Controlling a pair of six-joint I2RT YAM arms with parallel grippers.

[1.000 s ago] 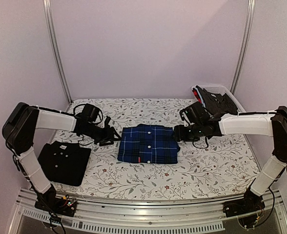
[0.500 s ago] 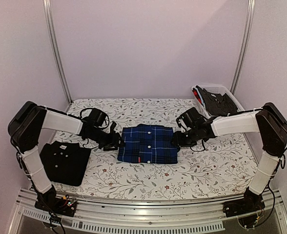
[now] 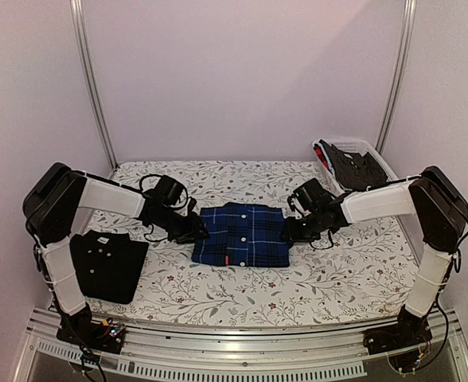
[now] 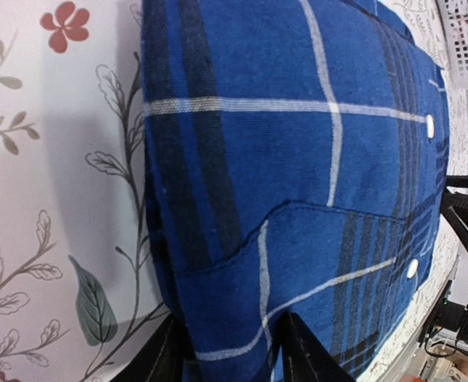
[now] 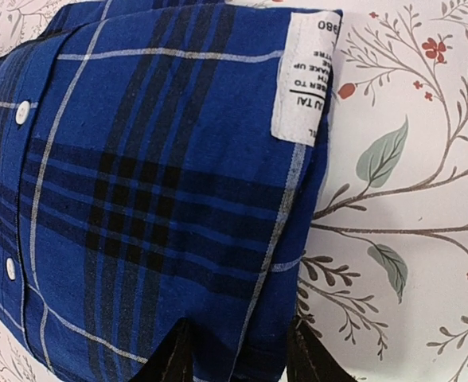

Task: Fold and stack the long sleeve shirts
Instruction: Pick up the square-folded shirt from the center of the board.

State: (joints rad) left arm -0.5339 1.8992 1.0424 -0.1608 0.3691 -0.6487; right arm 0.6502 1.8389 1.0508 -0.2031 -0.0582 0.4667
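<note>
The folded blue plaid shirt (image 3: 242, 235) lies in the middle of the table. My left gripper (image 3: 196, 231) is at its left edge and my right gripper (image 3: 290, 231) is at its right edge. In the left wrist view the open left gripper (image 4: 234, 358) has a finger on each side of the plaid shirt's (image 4: 298, 159) folded edge. In the right wrist view the open right gripper (image 5: 238, 358) straddles the plaid shirt's (image 5: 154, 183) edge below its white label (image 5: 306, 79). The folded black shirt (image 3: 107, 265) lies at the front left, apart from both grippers.
A white lattice basket (image 3: 381, 163) with dark clothes (image 3: 349, 167) stands at the back right corner. The table has a floral cloth (image 3: 329, 278). Metal posts stand at the back left and back right.
The left gripper has moved inward toward the plaid shirt and the right gripper has lowered, and they now reach its left and right edges. Neither shirt has moved.
</note>
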